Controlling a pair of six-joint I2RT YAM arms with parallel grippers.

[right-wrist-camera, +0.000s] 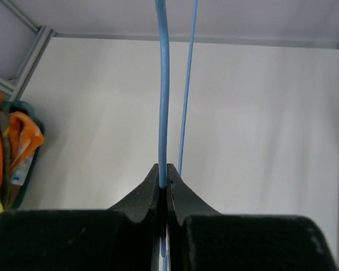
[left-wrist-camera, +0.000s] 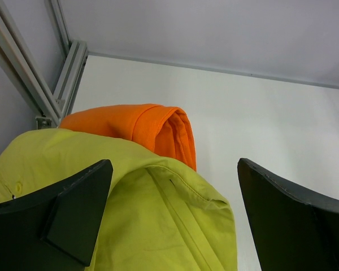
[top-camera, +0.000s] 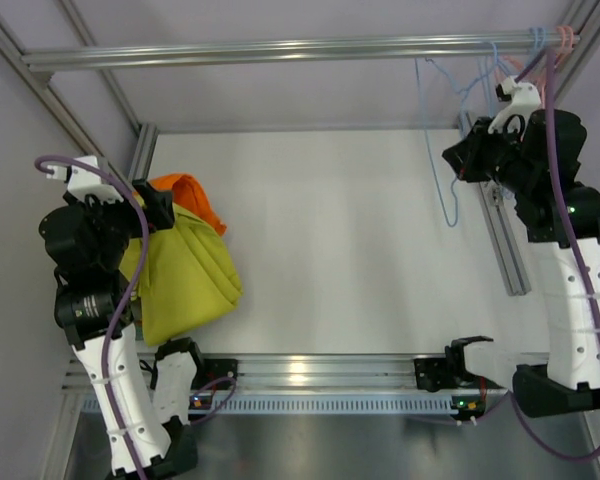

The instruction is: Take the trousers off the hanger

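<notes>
The mustard-yellow trousers (top-camera: 185, 275) lie folded in a heap on the white table at the left, off the hanger. They fill the lower left wrist view (left-wrist-camera: 158, 226). My left gripper (top-camera: 152, 203) is open and empty just above their far end, its jaws (left-wrist-camera: 174, 169) spread wide on either side of the cloth. The light-blue wire hanger (top-camera: 436, 160) hangs bare from the top rail at the right. My right gripper (top-camera: 458, 160) is shut on its wire, which shows pinched between the fingertips (right-wrist-camera: 163, 172) and runs straight up (right-wrist-camera: 164, 84).
A bright orange garment (top-camera: 192, 193) lies partly under the trousers' far end (left-wrist-camera: 152, 127). Pink hangers (top-camera: 560, 40) and more blue wire hang on the metal rail (top-camera: 280, 48) at the top right. An aluminium frame bar (top-camera: 500, 235) runs under the right arm.
</notes>
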